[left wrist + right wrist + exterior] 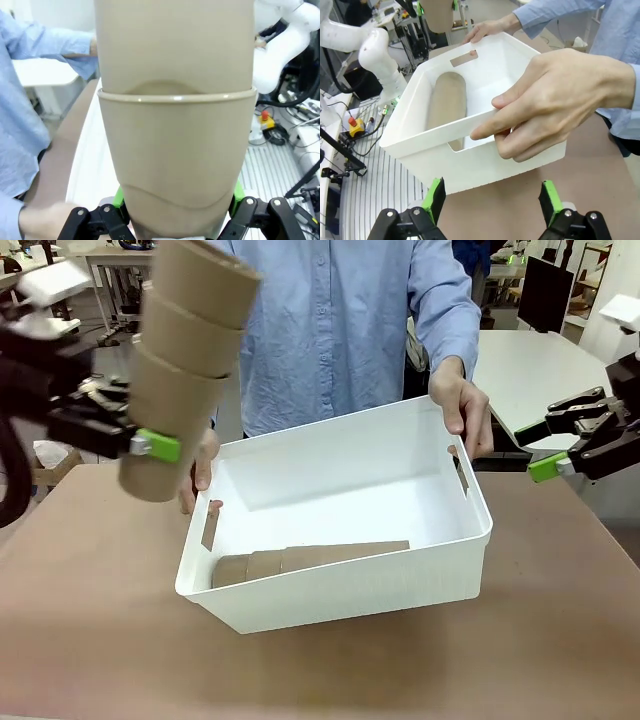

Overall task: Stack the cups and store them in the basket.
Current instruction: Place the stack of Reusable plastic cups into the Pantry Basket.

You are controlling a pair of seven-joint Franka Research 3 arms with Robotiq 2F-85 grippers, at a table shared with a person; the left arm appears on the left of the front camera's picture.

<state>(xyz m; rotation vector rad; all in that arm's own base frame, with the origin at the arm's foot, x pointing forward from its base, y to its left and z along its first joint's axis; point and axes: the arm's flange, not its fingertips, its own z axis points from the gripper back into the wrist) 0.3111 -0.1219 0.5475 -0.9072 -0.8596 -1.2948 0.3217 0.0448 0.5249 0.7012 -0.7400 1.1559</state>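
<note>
- The cups [185,350] are showing plain matte kraft brown.
- The basket [400,585] is showing plain white.
- The table [90,640] is looking dull brown.
- The person's shirt [340,330] is showing light blue.
- The gripper pads [434,199] are showing bright green.

A robotics lab: a white robot arm [375,50] on a stand, cables and a red emergency-stop button [355,122] on the bench beside it, monitors [545,290] and work tables behind.
</note>
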